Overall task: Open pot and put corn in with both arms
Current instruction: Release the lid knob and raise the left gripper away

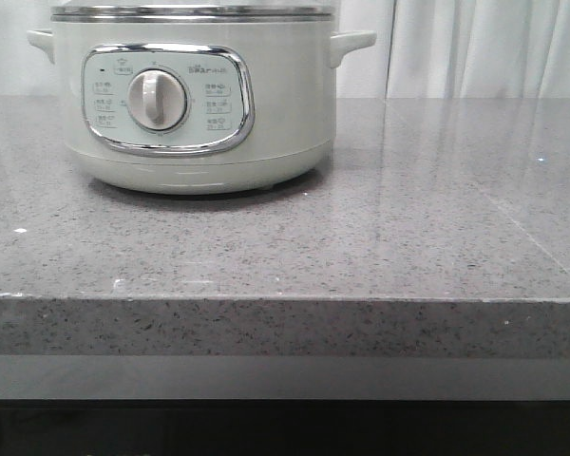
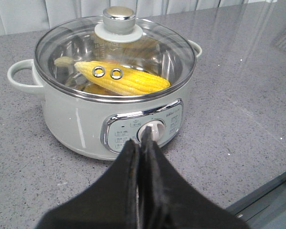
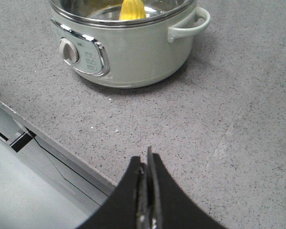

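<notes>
Since the corn already lies inside the pot with the glass lid sitting on the rim, I'd judge the job basically done, and the step in hand is just backing both arms off cleanly.

Where stuff is: the pot stands on the grey stone bench, toward its far left part, dial facing the front edge. Through the lid you can see the cob lying across the steel bowl, stub end toward one side handle. The right wrist view catches only a yellow tip of it over the rim. The lid's knob sits dead centre and the lid looks level all round, as far as I can tell.

The left gripper has its two black fingers pressed together with nothing between them, hovering in front of the dial, apart from the pot. The right gripper is the same, closed and empty, out over the front edge of the bench, well apart from the pot.

How I'd do it well: keep both pincers closed, and pull the left one straight back rather than sideways so it doesn't clip the dial or the near handle. Right arm has loads of room. Just don't nudge that lid, glass on a steel rim slides easily.
</notes>
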You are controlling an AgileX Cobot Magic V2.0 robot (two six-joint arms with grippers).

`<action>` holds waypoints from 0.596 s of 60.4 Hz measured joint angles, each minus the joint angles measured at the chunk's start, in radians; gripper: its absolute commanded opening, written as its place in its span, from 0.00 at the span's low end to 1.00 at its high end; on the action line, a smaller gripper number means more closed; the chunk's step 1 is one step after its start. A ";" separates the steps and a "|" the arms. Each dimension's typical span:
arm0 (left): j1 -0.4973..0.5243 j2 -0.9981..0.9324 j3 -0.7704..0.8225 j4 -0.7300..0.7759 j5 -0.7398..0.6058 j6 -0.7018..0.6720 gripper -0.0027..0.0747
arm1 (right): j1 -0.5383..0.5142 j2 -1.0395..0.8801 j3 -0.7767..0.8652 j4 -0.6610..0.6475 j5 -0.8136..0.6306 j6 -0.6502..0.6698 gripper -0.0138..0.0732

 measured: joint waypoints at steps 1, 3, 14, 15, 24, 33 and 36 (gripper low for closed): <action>0.000 0.000 0.000 0.000 0.000 0.000 0.01 | 0.000 0.000 0.000 0.000 0.000 0.000 0.02; 0.000 0.000 0.000 0.000 0.000 0.000 0.01 | 0.000 0.000 0.000 0.000 0.000 0.000 0.02; 0.000 0.000 0.001 0.000 0.000 0.000 0.01 | 0.000 0.000 0.000 0.000 0.000 0.000 0.02; 0.000 0.000 0.002 0.000 0.000 0.000 0.01 | 0.000 0.000 0.000 0.000 0.000 0.000 0.02; 0.028 -0.047 0.054 0.027 -0.051 0.000 0.01 | 0.000 0.000 0.000 0.000 0.000 0.000 0.02; 0.155 -0.173 0.188 0.029 -0.156 0.000 0.01 | 0.000 0.000 0.000 0.000 0.000 0.000 0.02; 0.207 -0.222 0.241 0.025 -0.183 0.000 0.01 | 0.000 0.000 0.000 0.000 0.000 0.000 0.02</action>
